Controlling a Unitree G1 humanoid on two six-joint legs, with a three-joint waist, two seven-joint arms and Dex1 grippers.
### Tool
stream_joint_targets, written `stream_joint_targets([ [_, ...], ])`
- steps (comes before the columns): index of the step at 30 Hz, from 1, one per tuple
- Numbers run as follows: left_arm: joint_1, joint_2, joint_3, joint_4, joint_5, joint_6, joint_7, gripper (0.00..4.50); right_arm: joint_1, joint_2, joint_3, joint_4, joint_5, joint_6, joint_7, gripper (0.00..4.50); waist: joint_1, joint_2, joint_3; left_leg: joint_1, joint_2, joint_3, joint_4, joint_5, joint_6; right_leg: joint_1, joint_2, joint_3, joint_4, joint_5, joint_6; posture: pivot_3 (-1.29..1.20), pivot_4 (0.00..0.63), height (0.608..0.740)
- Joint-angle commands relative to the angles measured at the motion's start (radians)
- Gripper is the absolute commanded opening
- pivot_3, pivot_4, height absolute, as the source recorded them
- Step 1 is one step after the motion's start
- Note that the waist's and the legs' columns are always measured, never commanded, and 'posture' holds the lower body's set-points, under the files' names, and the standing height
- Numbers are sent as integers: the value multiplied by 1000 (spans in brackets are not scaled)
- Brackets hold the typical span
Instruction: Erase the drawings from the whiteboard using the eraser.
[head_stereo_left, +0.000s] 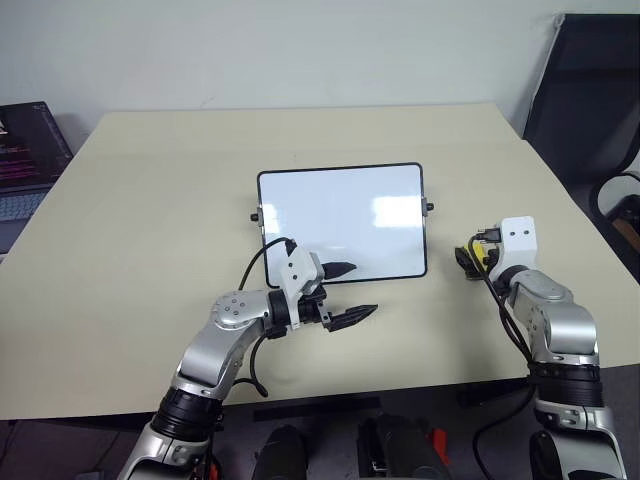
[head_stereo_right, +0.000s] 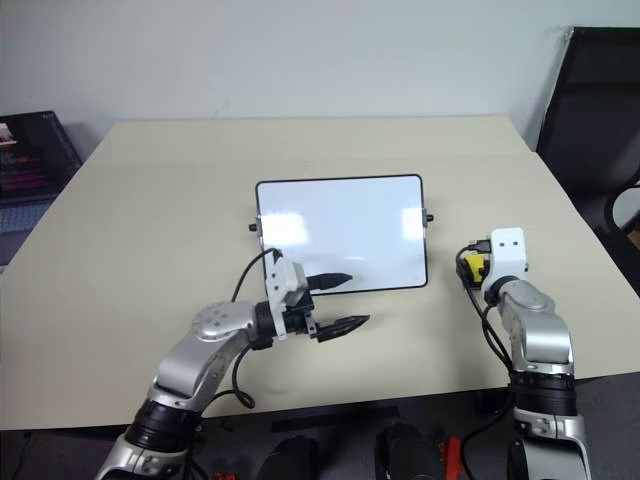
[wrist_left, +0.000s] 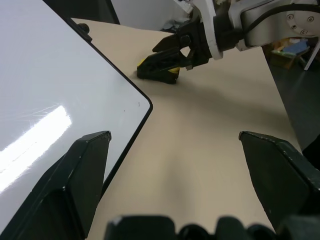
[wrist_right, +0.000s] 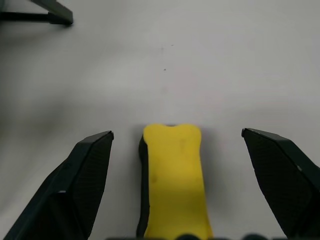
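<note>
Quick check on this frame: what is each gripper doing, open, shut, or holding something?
Left gripper: open, empty, at the whiteboard's near edge.
Right gripper: open, fingers either side of the eraser on the table, not gripping it.

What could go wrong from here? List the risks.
1. The right gripper is open with the eraser lying between its fingers on the table; moving away carelessly could knock the eraser aside.
2. The open left gripper sits at the whiteboard near edge; pulling back could nudge or shift the board.
</note>
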Motion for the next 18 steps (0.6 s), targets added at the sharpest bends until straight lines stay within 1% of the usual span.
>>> stream_joint_targets([
  [1,-8,-7,31,-56,28,-23,75,4500,11,-5,-17,-109,1,-47,-22,4472,0,0,0,0,0,0,0,0,0,0,0,0,0,0,0,0,150,740],
  [4,21,-37,64,-67,60,-50,182,4500,59,12,-32,-199,-2,-96,-54,4472,2,0,0,0,0,-1,0,0,0,0,0,0,-1,0,0,0,150,740],
  [7,74,-85,109,-84,109,-63,327,4500,159,40,-31,-292,-1,-181,-67,4472,3,0,0,0,0,-1,0,0,0,0,0,1,-1,0,0,0,150,740],
  [9,101,-101,128,-100,137,-69,393,4500,214,67,-36,-323,6,-245,-76,4472,2,0,0,0,1,-1,-1,0,0,0,0,1,-1,0,0,0,150,740],
  [12,145,-101,146,-131,189,-95,463,4500,300,107,-30,-375,17,-352,-75,4472,2,0,0,0,1,-1,0,0,0,0,0,1,0,0,0,0,150,740],
  [15,188,-98,176,-155,220,-107,521,4500,391,141,-12,-423,25,-420,-64,4472,2,0,0,1,1,-1,0,0,0,1,0,1,0,0,0,0,150,740],
  [18,285,-102,245,-176,243,-130,592,4500,551,160,39,-463,-5,-479,-44,4472,1,1,-1,1,1,-1,0,0,0,1,0,1,0,0,0,0,150,740],
])
